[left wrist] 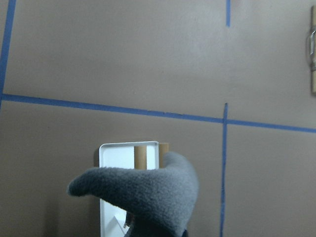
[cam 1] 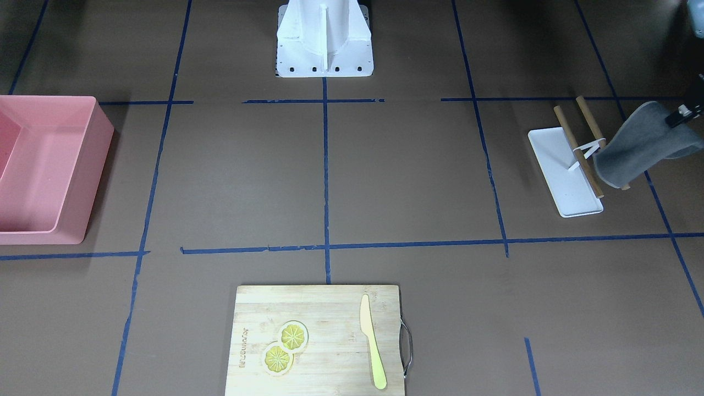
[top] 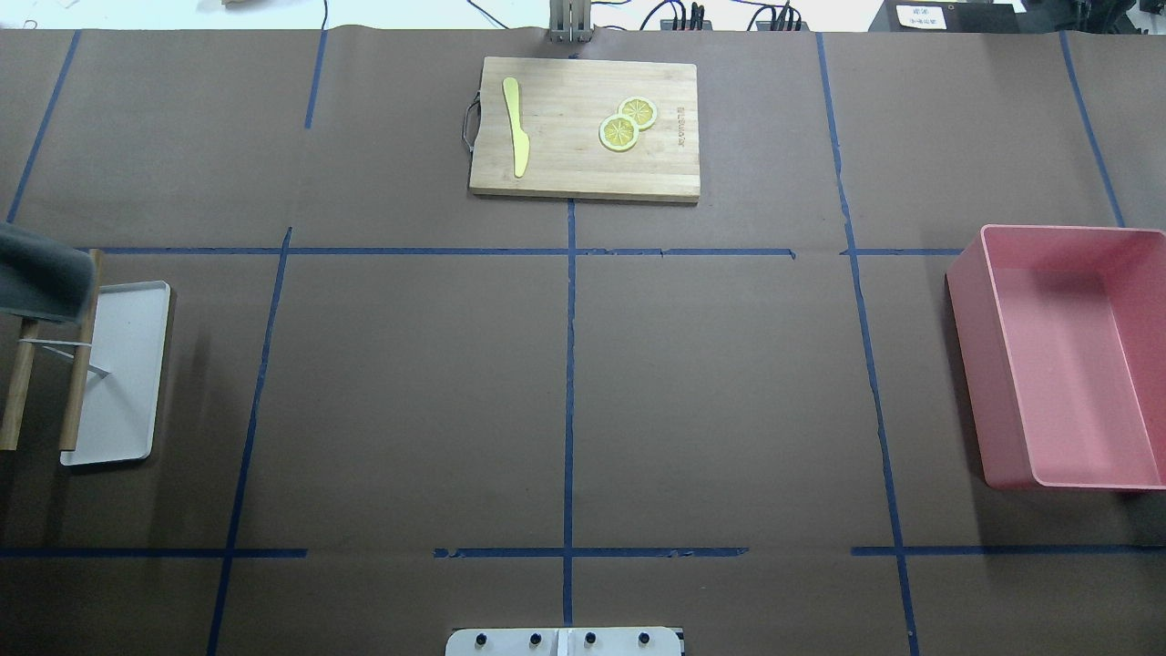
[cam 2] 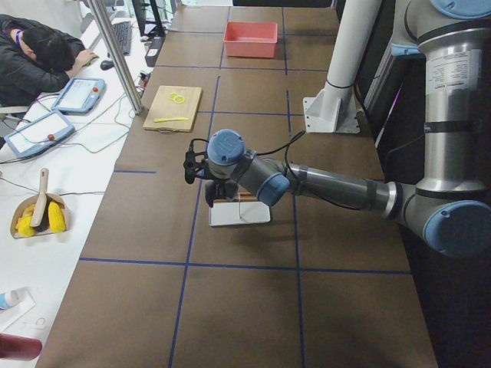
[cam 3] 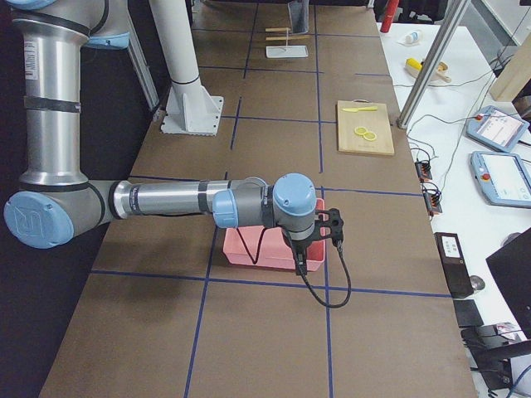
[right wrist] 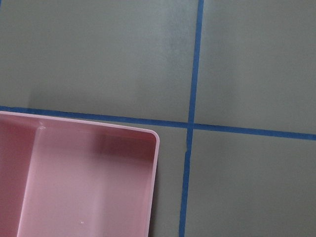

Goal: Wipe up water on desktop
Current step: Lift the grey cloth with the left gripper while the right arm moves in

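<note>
Exterior front-facing view: left gripper (cam 1: 683, 114) pinching the grey fleece cloth (cam 1: 638, 146), hanging over the wooden-bar rack (cam 1: 575, 144) and white tray (cam 1: 566, 181). Right gripper (cam 3: 300, 264) above the pink bin (cam 1: 96, 165), finger state impossible to tell. Dark-brown, blue-taped desktop (cam 1: 407, 176) underneath.

desktop (top: 410, 383) | flat, matte dark-brown | blue-taped grid across whole surface
</note>
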`<action>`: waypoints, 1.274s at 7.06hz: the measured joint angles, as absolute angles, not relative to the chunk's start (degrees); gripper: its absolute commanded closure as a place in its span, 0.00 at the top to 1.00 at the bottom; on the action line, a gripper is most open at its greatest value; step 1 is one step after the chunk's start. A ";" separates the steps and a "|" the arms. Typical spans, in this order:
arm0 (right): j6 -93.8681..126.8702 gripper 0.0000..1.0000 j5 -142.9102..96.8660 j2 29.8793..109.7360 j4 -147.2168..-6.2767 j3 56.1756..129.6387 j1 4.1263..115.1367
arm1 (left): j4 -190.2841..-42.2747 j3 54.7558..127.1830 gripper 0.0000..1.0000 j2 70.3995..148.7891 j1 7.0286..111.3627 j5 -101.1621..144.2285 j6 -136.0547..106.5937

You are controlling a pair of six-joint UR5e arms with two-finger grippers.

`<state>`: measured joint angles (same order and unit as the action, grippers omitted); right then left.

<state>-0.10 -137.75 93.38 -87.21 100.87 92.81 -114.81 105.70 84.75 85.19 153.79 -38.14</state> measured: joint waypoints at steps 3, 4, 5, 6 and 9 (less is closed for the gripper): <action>3.77 1.00 -138.76 92.58 -81.45 102.91 91.51 | -101.93 108.36 0.00 94.34 86.65 157.21 -45.02; 7.44 1.00 -138.64 91.98 -75.36 103.15 89.46 | -98.55 109.11 0.00 99.10 85.77 157.18 -51.87; 13.53 1.00 -138.44 90.51 -69.11 103.22 86.60 | -97.34 109.34 0.00 102.48 83.93 157.03 -59.39; 21.44 1.00 -138.30 88.47 -63.87 103.28 83.32 | -97.06 109.24 0.00 104.76 81.57 157.01 -66.58; 37.45 1.00 -135.37 82.73 -56.22 106.75 74.33 | -97.36 108.06 0.00 111.60 73.47 156.98 -82.04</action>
